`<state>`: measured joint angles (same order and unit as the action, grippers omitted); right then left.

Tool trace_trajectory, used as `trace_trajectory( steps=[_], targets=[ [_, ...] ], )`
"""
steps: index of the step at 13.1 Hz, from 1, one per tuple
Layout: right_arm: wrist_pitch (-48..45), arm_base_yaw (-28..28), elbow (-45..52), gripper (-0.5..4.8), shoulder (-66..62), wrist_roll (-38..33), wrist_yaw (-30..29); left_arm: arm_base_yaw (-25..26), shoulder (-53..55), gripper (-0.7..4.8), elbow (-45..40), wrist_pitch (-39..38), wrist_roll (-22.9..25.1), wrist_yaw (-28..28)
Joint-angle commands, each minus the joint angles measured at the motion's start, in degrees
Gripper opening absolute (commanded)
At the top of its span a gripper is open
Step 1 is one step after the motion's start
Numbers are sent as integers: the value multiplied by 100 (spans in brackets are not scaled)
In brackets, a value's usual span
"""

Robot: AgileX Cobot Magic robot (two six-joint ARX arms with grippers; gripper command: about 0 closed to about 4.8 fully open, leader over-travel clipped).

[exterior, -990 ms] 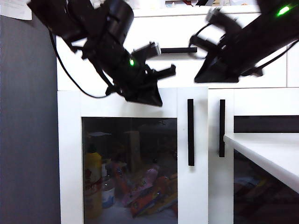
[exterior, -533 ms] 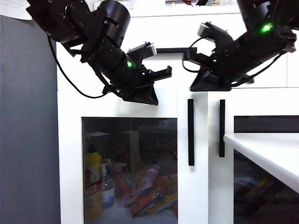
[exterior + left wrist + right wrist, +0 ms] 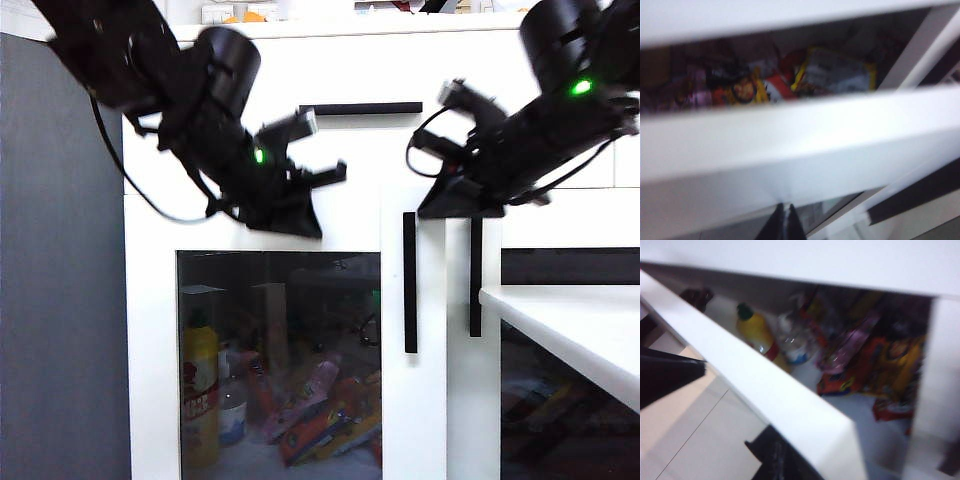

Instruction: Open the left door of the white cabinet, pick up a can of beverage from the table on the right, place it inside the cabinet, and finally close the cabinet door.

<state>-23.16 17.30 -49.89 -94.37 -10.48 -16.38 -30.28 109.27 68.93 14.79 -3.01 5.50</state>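
Fingers together, both grippers hover before the partly open left door, seemingly untouched.

Behind the glass stands a yellow bottle with a green cap, beside a small clear bottle and a heap of colourful snack packets.

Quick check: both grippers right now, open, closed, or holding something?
Left gripper: closed, empty, in front of the left door's top frame.
Right gripper: closed, empty, near the top of that door's black handle.
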Motion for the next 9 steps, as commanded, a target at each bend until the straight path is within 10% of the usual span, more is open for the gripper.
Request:
trace_trajectory(
  steps=[1,9],
  targets=[
    [-203,-87,-638,-6,-382,-11,422,46,168,-6,39,452,111,-149],
    [-101,-157,-1373,-6,-763,129,472,391,332,-6,575,584,109,-103]
  ],
)
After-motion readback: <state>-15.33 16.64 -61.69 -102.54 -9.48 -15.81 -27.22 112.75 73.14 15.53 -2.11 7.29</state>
